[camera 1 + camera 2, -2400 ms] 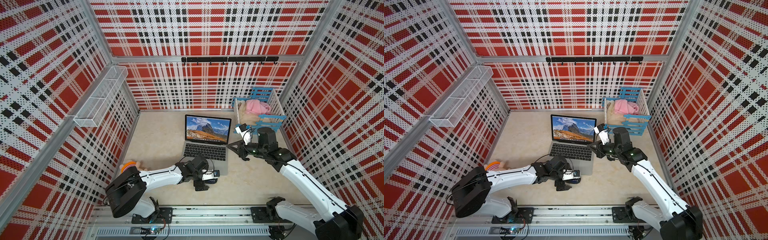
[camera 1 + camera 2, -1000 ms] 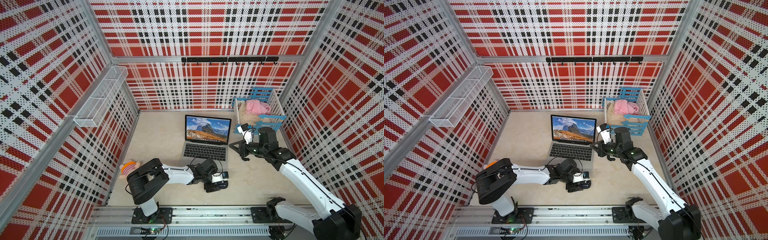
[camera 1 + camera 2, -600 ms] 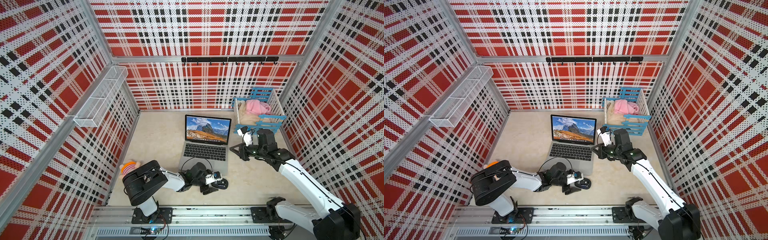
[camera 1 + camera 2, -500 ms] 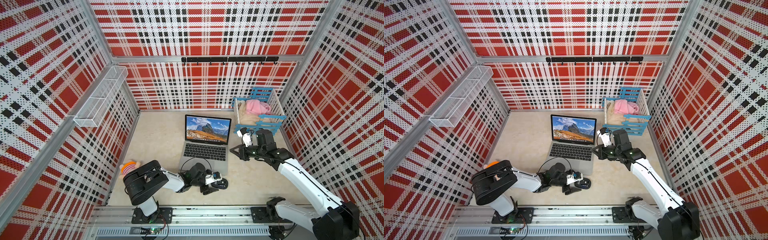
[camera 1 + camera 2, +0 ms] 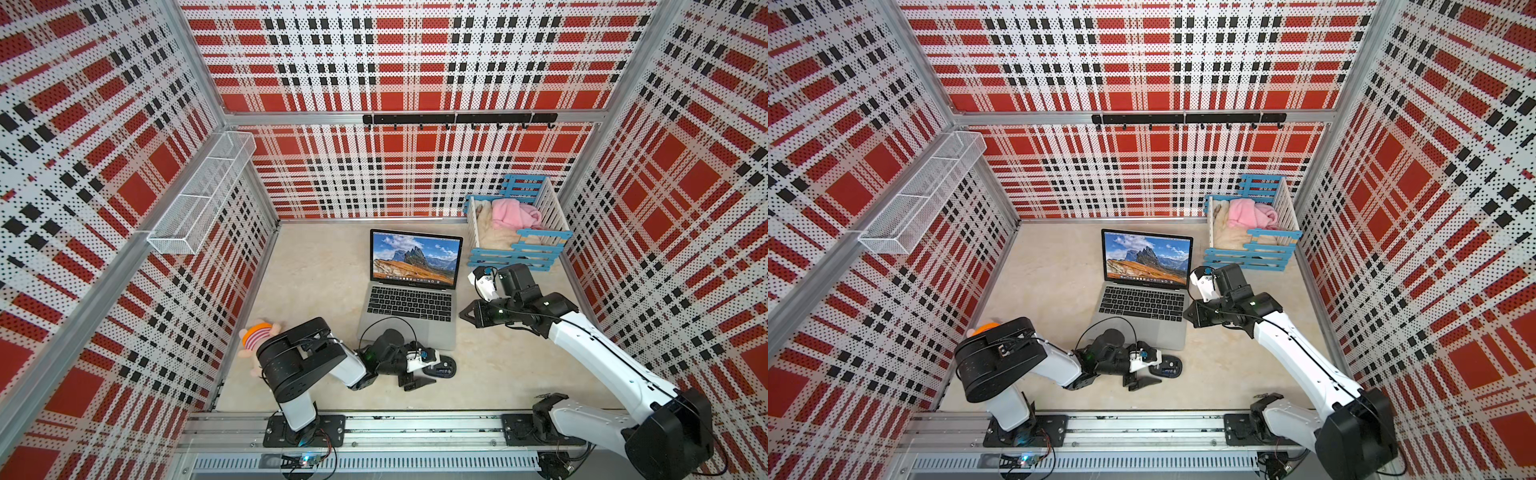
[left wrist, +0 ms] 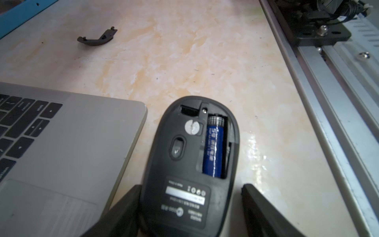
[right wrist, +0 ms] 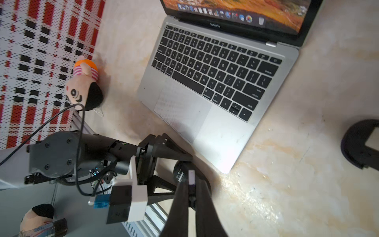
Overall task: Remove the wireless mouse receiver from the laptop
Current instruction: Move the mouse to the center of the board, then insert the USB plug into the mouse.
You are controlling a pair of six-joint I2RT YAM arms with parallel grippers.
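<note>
Clearly, the wireless mouse receiver [image 7: 191, 178] is out of the laptop [image 5: 440, 332]. The right end effector [image 5: 466, 314] is closed tight on it, with the pale plug at the fingertips, and hangs just beside the laptop's right edge, above the counter [image 5: 324, 270]. The left end effector [image 6: 190, 186] stands wide open around the upturned black mouse [image 6: 190, 143], with a visible gap at one finger. A blue battery [image 6: 213, 151] shows inside the mouse.

Left gripper [image 6: 190, 186] low, jaws spread wide; right gripper [image 7: 191, 190] hovers, pinching the wireless mouse receiver [image 7: 191, 177]
</note>
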